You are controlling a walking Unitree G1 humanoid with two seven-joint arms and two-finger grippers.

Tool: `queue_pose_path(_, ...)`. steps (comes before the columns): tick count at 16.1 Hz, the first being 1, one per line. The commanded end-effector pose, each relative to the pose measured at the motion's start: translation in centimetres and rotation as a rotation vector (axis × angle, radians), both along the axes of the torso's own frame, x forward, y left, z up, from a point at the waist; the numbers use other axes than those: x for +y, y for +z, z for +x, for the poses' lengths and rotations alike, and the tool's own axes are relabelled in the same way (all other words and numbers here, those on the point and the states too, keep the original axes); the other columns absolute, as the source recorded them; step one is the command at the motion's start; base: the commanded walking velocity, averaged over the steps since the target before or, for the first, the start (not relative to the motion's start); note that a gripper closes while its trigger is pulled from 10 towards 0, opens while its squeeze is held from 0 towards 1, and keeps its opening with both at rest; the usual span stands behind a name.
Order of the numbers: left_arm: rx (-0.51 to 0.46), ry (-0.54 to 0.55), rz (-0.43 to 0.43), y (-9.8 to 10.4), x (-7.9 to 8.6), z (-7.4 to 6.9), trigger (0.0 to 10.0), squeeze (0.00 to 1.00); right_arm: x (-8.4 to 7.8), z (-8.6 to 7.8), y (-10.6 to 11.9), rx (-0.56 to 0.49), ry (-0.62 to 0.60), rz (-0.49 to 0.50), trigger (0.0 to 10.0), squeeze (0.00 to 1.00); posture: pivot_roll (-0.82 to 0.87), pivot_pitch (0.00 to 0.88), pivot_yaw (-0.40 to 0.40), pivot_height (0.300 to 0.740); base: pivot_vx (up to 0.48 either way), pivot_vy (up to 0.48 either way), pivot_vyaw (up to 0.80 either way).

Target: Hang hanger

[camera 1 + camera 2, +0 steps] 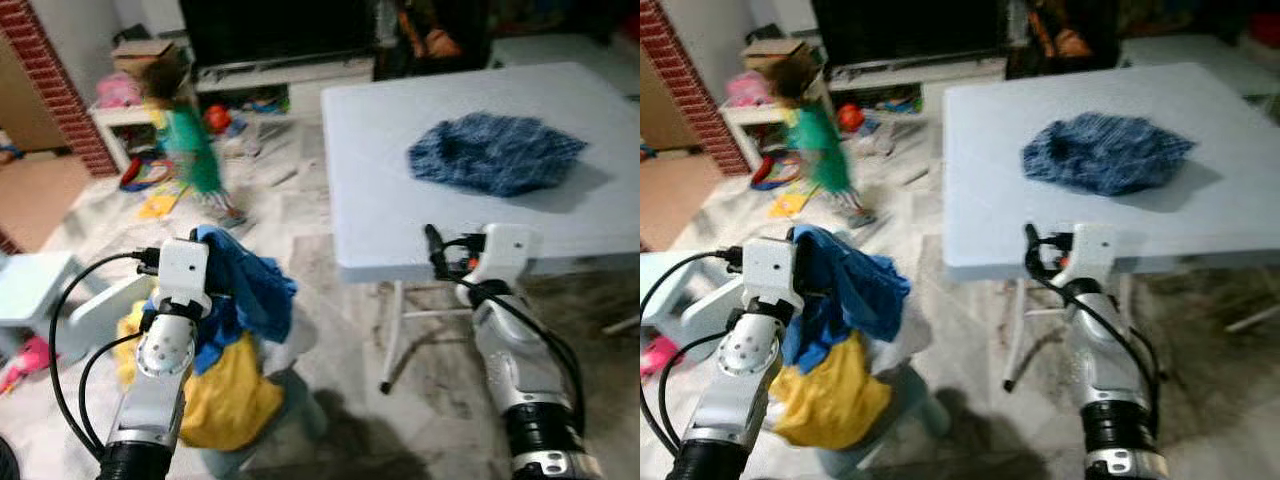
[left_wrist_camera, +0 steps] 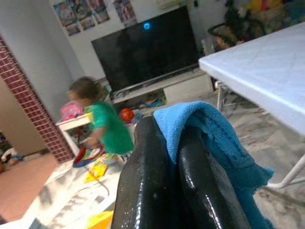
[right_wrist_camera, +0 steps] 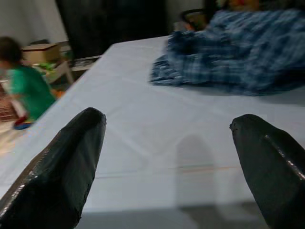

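**Left hand pinches blue cloth; right hand spread wide at the table edge**

Left hand [image 2: 176, 157] has its two black fingers [image 2: 147, 181] pressed together on a fold of blue cloth [image 2: 209, 138], which drapes over the fingertips and hangs down beside them. From the head views the same cloth [image 1: 245, 290] trails from the raised left forearm above a yellow garment [image 1: 225, 395] heaped on a pale basket or stool whose shape is hard to make out.

Right hand [image 3: 167, 157] is spread wide, one finger at each side of the wrist picture, touching nothing, pointed across the white table [image 3: 143, 119] just at its near edge. A blue plaid garment [image 1: 495, 150] lies bunched on the far part of the table, well apart from that hand.

No hanger can be made out; whether one sits inside the blue cloth cannot be told.

Both forearms are bent upward at the elbow, left over the clothes heap, right in front of the table's front edge. A blurred person in a green top [image 1: 190, 150] stands on the floor beyond, near a dark television [image 2: 147, 47].
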State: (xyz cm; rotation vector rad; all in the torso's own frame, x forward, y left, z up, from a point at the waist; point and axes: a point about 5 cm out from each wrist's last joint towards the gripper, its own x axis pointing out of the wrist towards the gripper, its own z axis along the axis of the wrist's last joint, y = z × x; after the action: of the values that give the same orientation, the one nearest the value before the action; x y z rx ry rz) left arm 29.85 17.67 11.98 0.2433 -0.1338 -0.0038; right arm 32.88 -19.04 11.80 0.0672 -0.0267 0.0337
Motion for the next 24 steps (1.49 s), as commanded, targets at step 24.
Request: queue_pose_path(24,0.020,-0.302,-0.091,1.5,-6.2,0.6,10.0,0.00,1.2,1.6,0.6,-0.014,0.054,-0.024,10.0,0.00,-0.10,0.000,0.125,0.740,0.000,-0.318,0.00)
